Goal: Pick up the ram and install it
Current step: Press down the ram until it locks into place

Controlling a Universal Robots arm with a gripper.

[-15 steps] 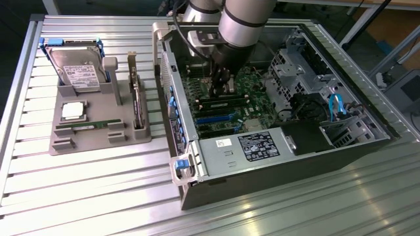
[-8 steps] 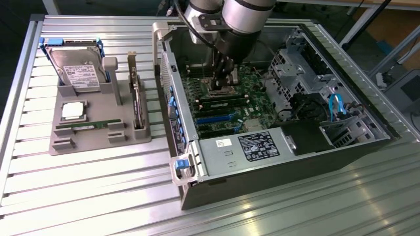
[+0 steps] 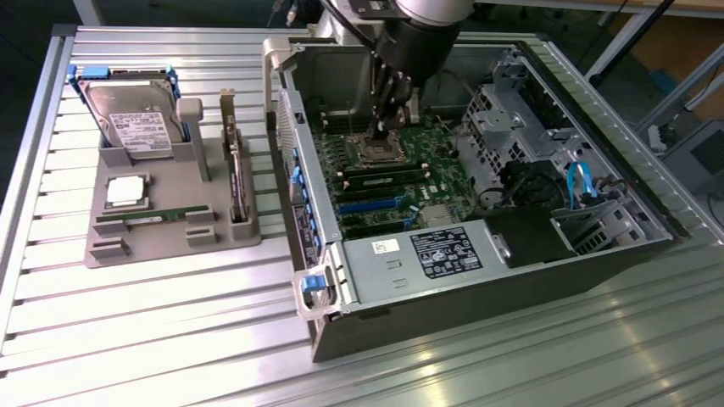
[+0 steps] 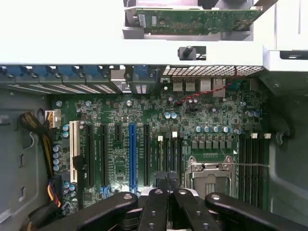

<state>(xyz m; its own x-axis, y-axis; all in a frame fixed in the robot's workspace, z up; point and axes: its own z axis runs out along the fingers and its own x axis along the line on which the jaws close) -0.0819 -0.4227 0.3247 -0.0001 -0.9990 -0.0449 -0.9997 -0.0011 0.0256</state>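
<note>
The ram [image 3: 153, 216], a thin green stick, lies in a slot at the front of the grey holder [image 3: 169, 242], on the exterior view's left, outside the computer case. My gripper [image 3: 382, 127] hangs inside the open case [image 3: 476, 254], just above the motherboard's processor socket [image 3: 379, 151]. In the wrist view its black fingers [image 4: 159, 207] are pressed together, and I see nothing between them. My gripper [image 4: 168, 188] hovers over the dark memory slots [image 4: 168, 154] beside the silver socket frame [image 4: 211, 173]. It is far from the ram.
The holder also carries a hard drive [image 3: 136, 114], a square silver processor [image 3: 127, 191] and an upright expansion card [image 3: 236, 182], which is also in the wrist view [image 4: 192, 20]. Case walls, a drive cage [image 3: 504, 127] and cable bundles [image 4: 43, 139] surround the motherboard.
</note>
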